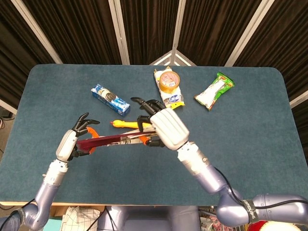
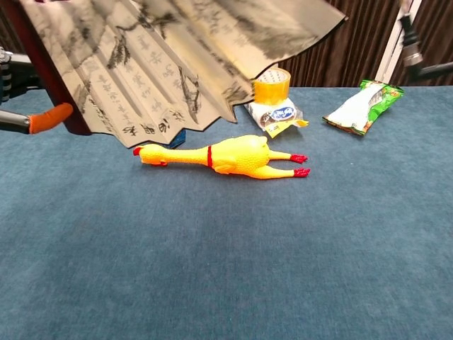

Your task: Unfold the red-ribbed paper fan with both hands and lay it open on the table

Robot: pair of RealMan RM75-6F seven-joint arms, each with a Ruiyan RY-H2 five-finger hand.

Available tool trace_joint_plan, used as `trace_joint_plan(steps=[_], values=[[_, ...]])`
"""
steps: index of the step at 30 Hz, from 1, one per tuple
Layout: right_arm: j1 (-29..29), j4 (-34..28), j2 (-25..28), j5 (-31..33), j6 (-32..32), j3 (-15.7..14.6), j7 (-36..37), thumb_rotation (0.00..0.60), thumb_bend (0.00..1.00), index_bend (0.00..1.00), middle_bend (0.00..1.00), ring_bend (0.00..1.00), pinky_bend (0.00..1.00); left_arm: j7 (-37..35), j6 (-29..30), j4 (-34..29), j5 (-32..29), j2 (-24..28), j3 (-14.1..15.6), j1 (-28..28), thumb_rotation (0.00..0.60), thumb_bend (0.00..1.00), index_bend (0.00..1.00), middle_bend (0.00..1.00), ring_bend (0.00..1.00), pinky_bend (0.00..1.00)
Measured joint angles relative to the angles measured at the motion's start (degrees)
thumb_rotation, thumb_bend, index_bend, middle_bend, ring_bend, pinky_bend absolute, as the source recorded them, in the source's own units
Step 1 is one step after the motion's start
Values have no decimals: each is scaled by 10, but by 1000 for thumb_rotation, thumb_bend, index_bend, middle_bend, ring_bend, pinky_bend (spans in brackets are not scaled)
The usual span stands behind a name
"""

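your left hand [image 1: 70, 143] sits low on the left of the head view, raised off the table, back of the hand facing up, its dark fingers [image 1: 84, 119] curled forward and an orange tip just beside them; it grips the left end of the fan [image 1: 108, 140]. your left forearm runs down and leftward from the wrist to the bottom edge of the view. your right hand [image 1: 166, 127] is near the middle, its pale back toward the camera, fingers [image 1: 144, 103] bent forward and down, holding the fan's right end. your right forearm slants down and rightward to the lower right corner. in the chest view an orange fingertip [image 2: 51, 117] and dark parts of your left hand show, at the left edge.
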Motion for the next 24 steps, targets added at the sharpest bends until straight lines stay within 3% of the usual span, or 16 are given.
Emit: trace_joint_plan(steps=[8, 24], values=[[-28, 27, 28, -25, 1, -5, 57, 600, 464, 761, 150, 277, 213, -6, 26, 9, 17, 24, -4, 1, 600, 584, 644, 238, 0, 164], [-84, 104, 73, -100, 19, -41, 110, 600, 466, 764, 150, 277, 213, 124, 117, 101, 65, 6, -12, 8, 600, 584, 637, 238, 0, 164]])
